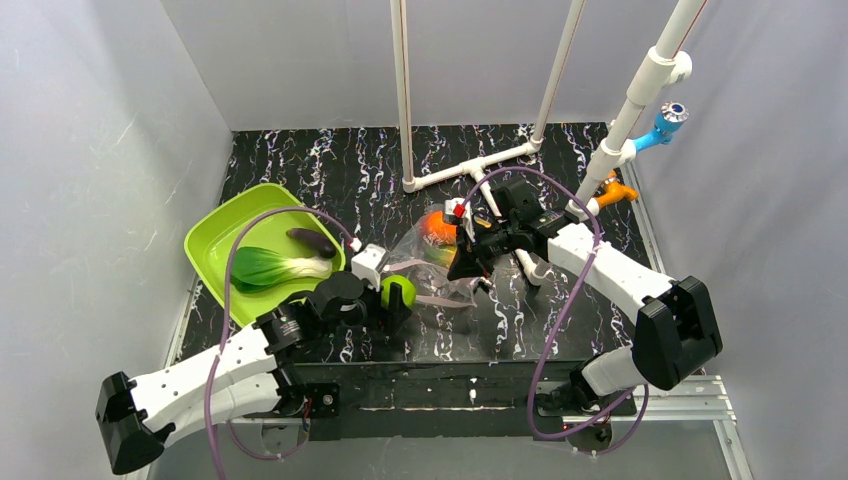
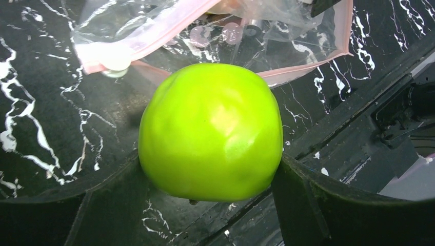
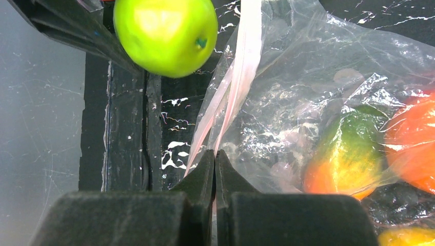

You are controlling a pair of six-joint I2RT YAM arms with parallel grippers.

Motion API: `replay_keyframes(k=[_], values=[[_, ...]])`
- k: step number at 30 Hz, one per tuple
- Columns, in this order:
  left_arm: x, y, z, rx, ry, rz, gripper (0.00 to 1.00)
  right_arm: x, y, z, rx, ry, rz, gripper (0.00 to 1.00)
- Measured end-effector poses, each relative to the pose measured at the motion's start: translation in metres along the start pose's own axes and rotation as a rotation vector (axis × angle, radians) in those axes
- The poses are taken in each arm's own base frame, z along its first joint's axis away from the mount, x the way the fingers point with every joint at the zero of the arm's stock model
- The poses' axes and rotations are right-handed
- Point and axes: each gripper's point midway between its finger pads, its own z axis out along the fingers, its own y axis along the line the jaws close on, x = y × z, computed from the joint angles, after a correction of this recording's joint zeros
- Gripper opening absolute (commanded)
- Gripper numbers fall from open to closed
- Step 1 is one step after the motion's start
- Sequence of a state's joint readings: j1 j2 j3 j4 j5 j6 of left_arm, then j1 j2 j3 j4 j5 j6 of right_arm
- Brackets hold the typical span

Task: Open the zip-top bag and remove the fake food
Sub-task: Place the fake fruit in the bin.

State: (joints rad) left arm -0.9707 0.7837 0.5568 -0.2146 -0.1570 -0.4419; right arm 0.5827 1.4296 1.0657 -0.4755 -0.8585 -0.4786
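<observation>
My left gripper (image 1: 398, 297) is shut on the green round fruit (image 1: 398, 290), which fills the left wrist view (image 2: 210, 130) just outside the bag's mouth. The clear zip-top bag (image 1: 432, 262) lies mid-table with its pinkish zip strip (image 3: 233, 87) open. My right gripper (image 3: 214, 156) is shut on the bag's zip edge and shows in the top view (image 1: 468, 262). An orange-red piece (image 3: 415, 148) and a green-orange fruit (image 3: 346, 159) stay inside the bag. Bok choy (image 1: 272, 266) and dark eggplant (image 1: 312, 241) lie in the lime-green tray (image 1: 215, 240).
White pipe posts (image 1: 403, 100) stand behind the bag, with a pipe frame and blue fitting (image 1: 665, 122) at the back right. The tray sits at the left by the grey wall. A metal rail (image 1: 450, 385) runs along the table's near edge.
</observation>
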Motion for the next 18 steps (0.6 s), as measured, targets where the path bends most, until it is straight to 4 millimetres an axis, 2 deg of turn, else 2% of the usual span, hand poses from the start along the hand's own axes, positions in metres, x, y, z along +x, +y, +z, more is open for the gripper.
replay_keyframes(k=[9,18], values=[[-0.006,0.022,-0.021,-0.11,-0.008,-0.031,0.0,0.0,0.0,0.0,0.001,0.0,0.0,0.01],[-0.007,0.048,-0.033,-0.236,0.0,-0.075,0.0,0.0,0.0,0.0,0.002,0.0,0.001,0.01]])
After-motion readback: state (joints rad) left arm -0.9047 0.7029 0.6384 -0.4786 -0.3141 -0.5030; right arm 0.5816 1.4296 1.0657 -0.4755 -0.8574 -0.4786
